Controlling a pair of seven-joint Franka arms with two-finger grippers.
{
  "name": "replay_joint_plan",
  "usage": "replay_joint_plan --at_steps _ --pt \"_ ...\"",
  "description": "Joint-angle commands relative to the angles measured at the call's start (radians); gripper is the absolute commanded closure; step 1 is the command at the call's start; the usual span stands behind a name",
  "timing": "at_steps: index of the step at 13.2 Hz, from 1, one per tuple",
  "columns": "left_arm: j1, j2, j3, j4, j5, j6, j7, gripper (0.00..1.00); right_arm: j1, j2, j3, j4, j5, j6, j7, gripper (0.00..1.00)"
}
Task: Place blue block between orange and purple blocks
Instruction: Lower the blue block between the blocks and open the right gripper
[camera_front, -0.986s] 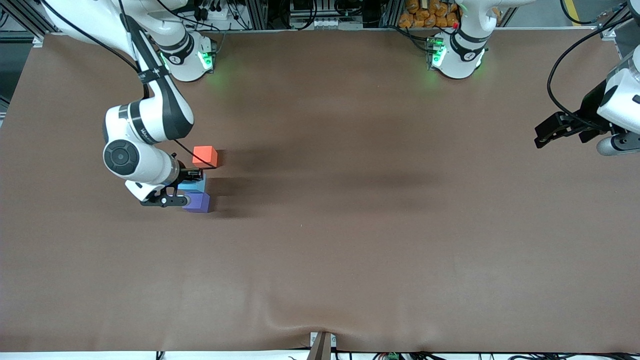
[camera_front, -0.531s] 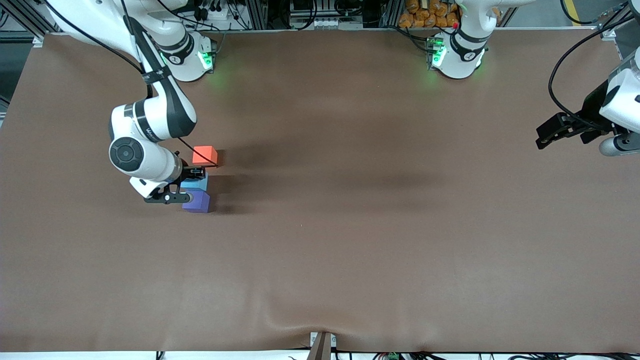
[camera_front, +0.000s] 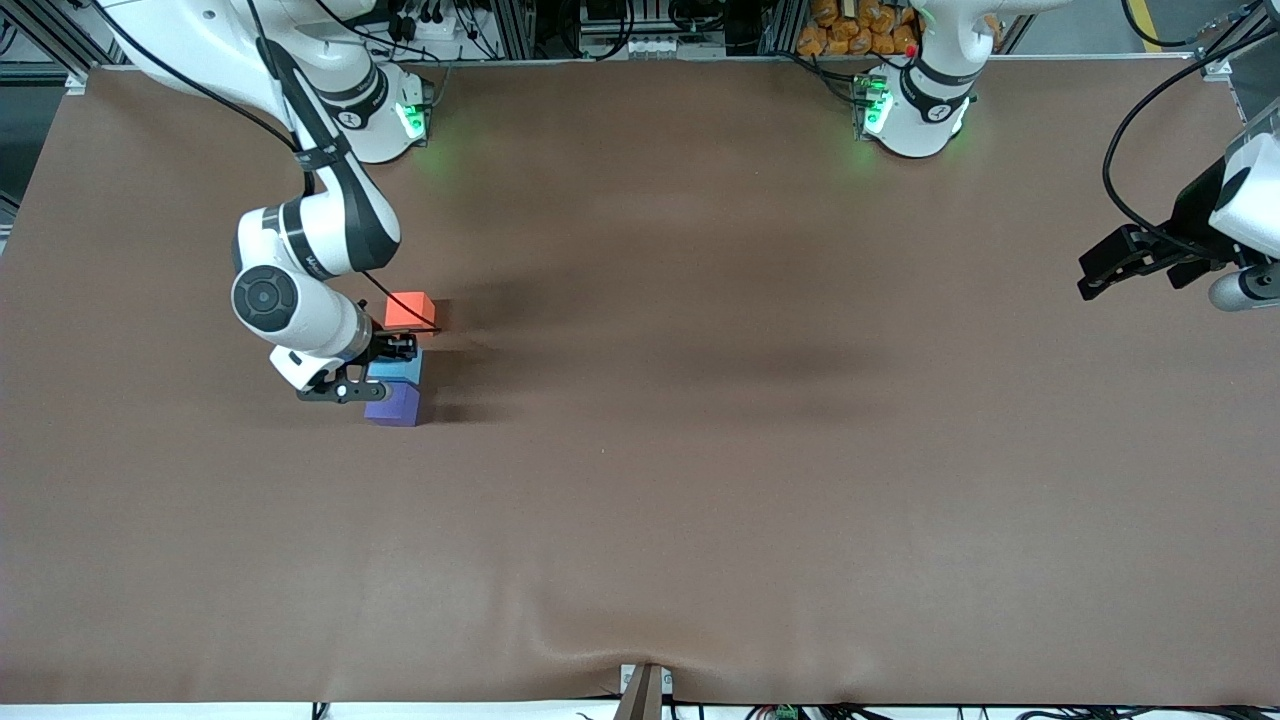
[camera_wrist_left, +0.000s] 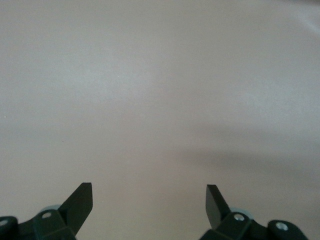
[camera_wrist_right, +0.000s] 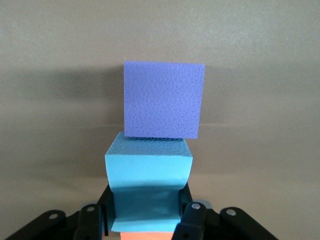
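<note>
The right end effector (camera_front: 385, 362) is clamped on the blue block (camera_front: 398, 369), held between the orange block (camera_front: 409, 310) and purple block (camera_front: 393, 404). The left end effector (camera_front: 1140, 265) is parked released over the worktop (camera_front: 750, 450), well apart.

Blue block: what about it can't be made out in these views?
- Front view: the right gripper covers part of the blue block, hiding any gap to the orange block.
- Right wrist view: whether it touches the purple block or the table.

Sky-blue block (camera_wrist_right: 148, 172), violet block (camera_wrist_right: 164, 99)
</note>
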Motion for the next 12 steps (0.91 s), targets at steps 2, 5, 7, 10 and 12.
replay_joint_plan --at_steps 2,5,7,10,12 --pt "0.011 -0.007 -0.001 0.005 -0.016 0.006 0.024 0.00 -0.011 -0.038 0.002 -0.066 0.016 0.058 -0.027 0.96" --pt "0.005 -0.001 -0.007 0.003 -0.014 0.003 0.035 0.00 -0.013 -0.033 0.002 -0.078 0.016 0.078 -0.027 0.96" --pt "0.008 -0.004 -0.009 0.005 -0.014 -0.001 0.041 0.00 -0.014 -0.030 0.000 -0.078 0.016 0.083 -0.027 0.96" --pt "0.010 -0.003 -0.009 0.006 -0.016 0.000 0.042 0.00 -0.016 -0.021 0.000 -0.080 0.016 0.092 -0.025 0.96" --pt "0.011 -0.003 -0.009 0.008 -0.017 0.003 0.042 0.00 -0.014 -0.015 0.000 -0.092 0.016 0.114 -0.025 0.96"
